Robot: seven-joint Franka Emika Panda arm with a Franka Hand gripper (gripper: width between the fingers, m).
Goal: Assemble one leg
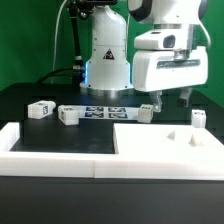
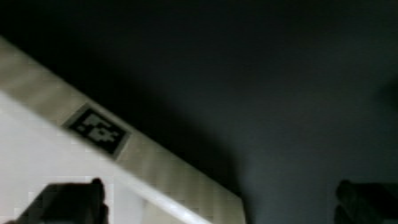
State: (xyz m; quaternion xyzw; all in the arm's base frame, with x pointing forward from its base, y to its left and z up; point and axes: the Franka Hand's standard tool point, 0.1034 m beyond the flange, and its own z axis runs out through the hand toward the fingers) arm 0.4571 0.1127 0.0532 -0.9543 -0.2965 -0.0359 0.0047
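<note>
Several small white legs with tags lie on the black table in the exterior view: one at the far left (image 1: 39,109), one beside it (image 1: 69,115), one at the panel's back edge (image 1: 146,112) and one upright at the right (image 1: 198,118). My gripper (image 1: 172,100) hangs open and empty just behind the wide flat white panel (image 1: 165,140), between the two right-hand legs. In the wrist view the gripper (image 2: 222,205) shows dark fingertips (image 2: 71,200) far apart, with nothing between them but the panel's tagged edge (image 2: 98,128). No leg shows there.
The marker board (image 1: 103,113) lies in front of the robot base (image 1: 108,60). A long white border rail (image 1: 50,152) runs along the front of the table. Black table surface lies behind the panel.
</note>
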